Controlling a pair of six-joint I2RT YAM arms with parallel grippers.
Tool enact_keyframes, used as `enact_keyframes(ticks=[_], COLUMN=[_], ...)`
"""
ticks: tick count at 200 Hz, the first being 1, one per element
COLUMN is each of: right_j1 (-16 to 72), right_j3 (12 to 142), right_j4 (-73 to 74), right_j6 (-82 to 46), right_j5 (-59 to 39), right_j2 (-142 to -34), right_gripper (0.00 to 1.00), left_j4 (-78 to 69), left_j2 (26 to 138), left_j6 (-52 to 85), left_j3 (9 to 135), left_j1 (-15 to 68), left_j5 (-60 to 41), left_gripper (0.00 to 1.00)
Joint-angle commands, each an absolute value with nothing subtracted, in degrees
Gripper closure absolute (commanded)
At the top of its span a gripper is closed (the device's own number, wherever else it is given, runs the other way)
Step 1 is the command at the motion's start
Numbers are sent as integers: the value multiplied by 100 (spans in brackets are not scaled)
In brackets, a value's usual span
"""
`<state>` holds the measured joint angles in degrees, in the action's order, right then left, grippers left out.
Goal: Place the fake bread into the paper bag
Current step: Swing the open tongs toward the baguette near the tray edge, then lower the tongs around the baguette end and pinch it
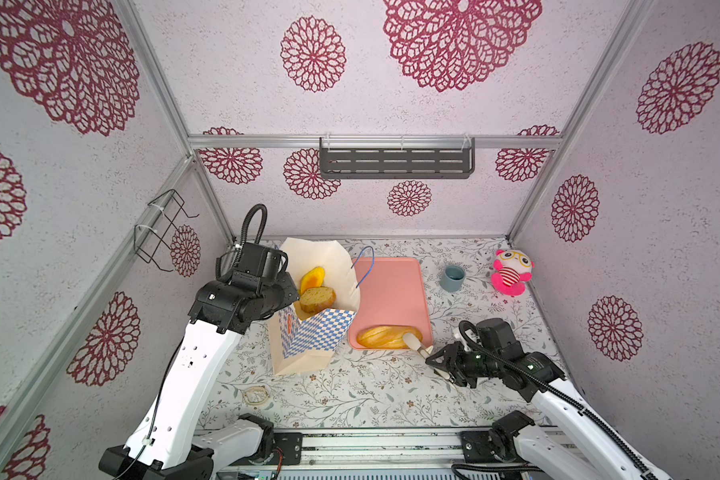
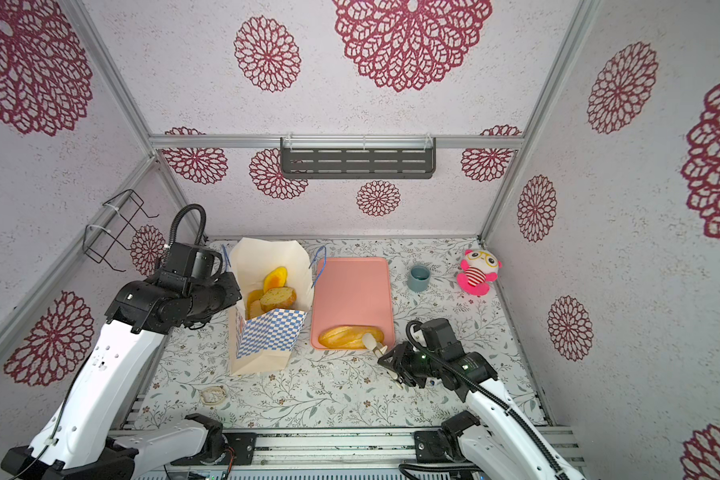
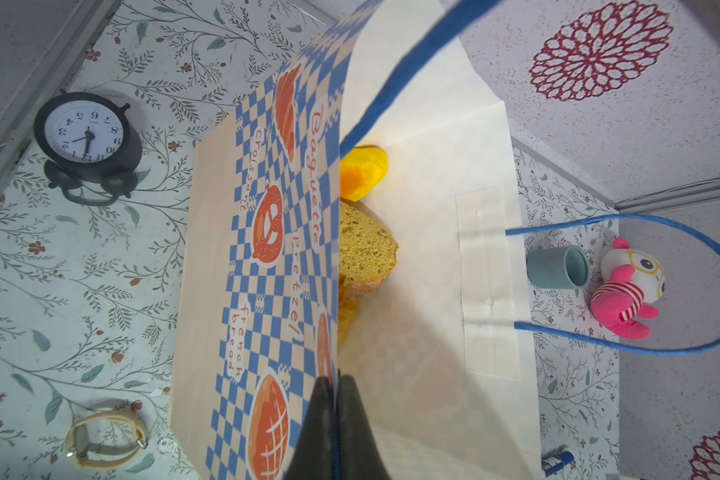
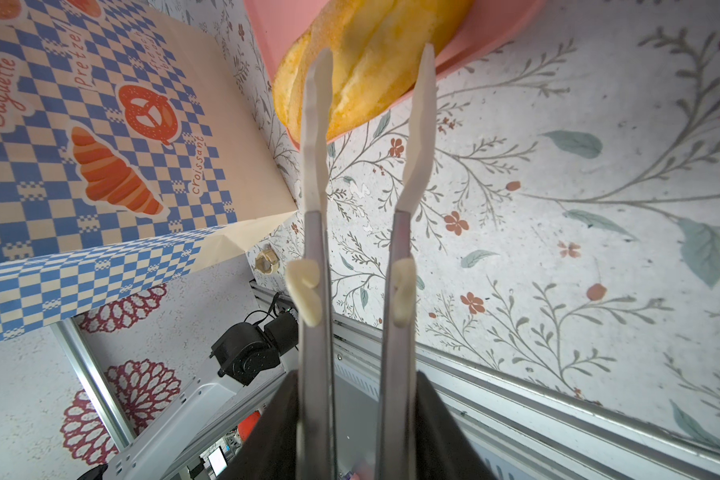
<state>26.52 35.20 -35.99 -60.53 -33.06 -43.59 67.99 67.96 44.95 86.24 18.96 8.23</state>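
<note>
Apparently tongs [image 4: 316, 249] straddle loaf [image 4: 368, 62]; left hand [image 3: 336, 384] pinches paper bag [image 3: 433, 145].

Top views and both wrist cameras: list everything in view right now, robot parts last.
paper bag: one, cream with blue checks, left of tray
bread pieces: at least three, yellow to brown, in the bag
long loaf: one, golden, tray's near end
tray: one, pink, table centre
cup: one, blue-grey, right of tray
plush toy: one, pink-white, far right corner
clock: one, black, table beside bag
watch: one, cream strap, table front left
shelf: one, dark grey, back wall
wire rack: one, black, left wall
tongs: one pair, steel, cream tips, at loaf's end
left pincer: one, black, shut on bag's rim
right pincer: one, black, part open, holding tongs
</note>
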Motion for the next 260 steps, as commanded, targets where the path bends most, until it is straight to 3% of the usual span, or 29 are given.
enact_keyframes(ticks=[1, 260], right_j1=[2635, 2591], right_j3=[3625, 3472], right_j4=[-3604, -2857], right_j6=[-6143, -6329], right_j5=[-3340, -3250], right_j2=[-4202, -4551], right_gripper=[59, 60], left_j4=[6478, 6530], left_j2=[6798, 6715], left_j6=[4438, 4368], left_j3=[8640, 8613], left_j1=[1836, 1737], left_j5=[888, 811], left_gripper=[100, 100])
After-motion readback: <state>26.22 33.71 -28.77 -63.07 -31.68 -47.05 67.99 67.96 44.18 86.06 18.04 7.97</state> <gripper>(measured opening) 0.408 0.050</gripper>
